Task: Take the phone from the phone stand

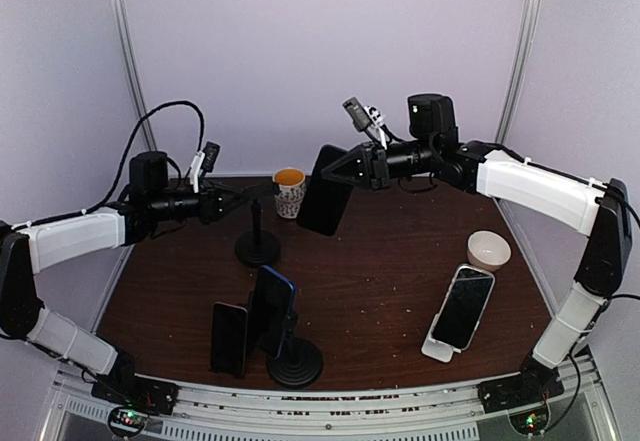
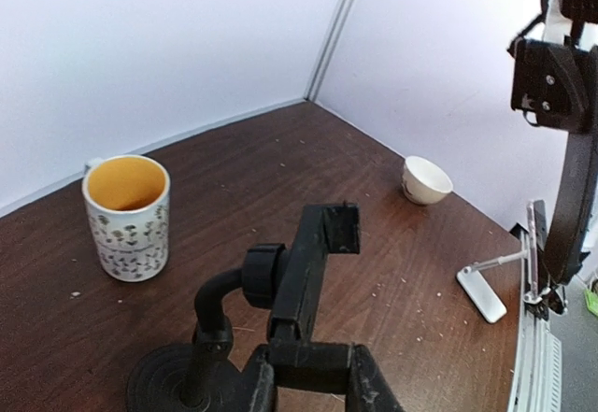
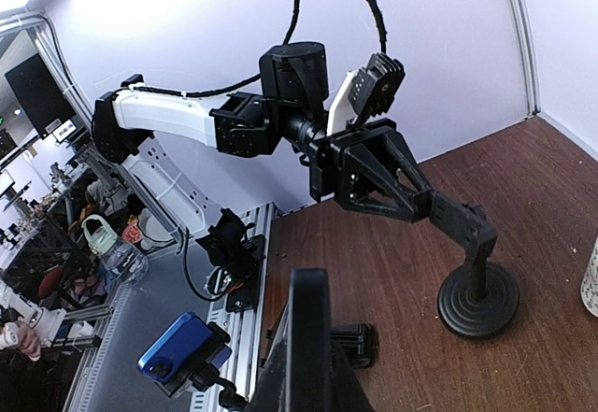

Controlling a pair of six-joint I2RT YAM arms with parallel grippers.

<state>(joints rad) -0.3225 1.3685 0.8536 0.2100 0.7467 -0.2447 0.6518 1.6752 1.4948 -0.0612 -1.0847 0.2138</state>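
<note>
My right gripper [image 1: 338, 169] is shut on the top of a black phone [image 1: 325, 203] and holds it in the air, apart from the black phone stand [image 1: 257, 249] to its left. In the right wrist view the phone [image 3: 308, 337] stands edge-on between my jaws [image 3: 304, 389]. My left gripper [image 1: 238, 199] is shut on the near end of the stand's empty clamp arm [image 2: 313, 262], as the left wrist view shows [image 2: 308, 367]. The stand's round base [image 3: 478, 300] rests on the table. The held phone also shows at the right of the left wrist view [image 2: 570, 197].
A flowered mug [image 1: 289, 191] with a yellow inside stands just behind the stand. A second black stand [image 1: 295, 363] holds a blue phone [image 1: 275, 306] near the front, with a dark phone [image 1: 229, 338] beside it. A white bowl [image 1: 489, 250] and a white stand [image 1: 438, 349] with a phone [image 1: 462, 306] are at the right.
</note>
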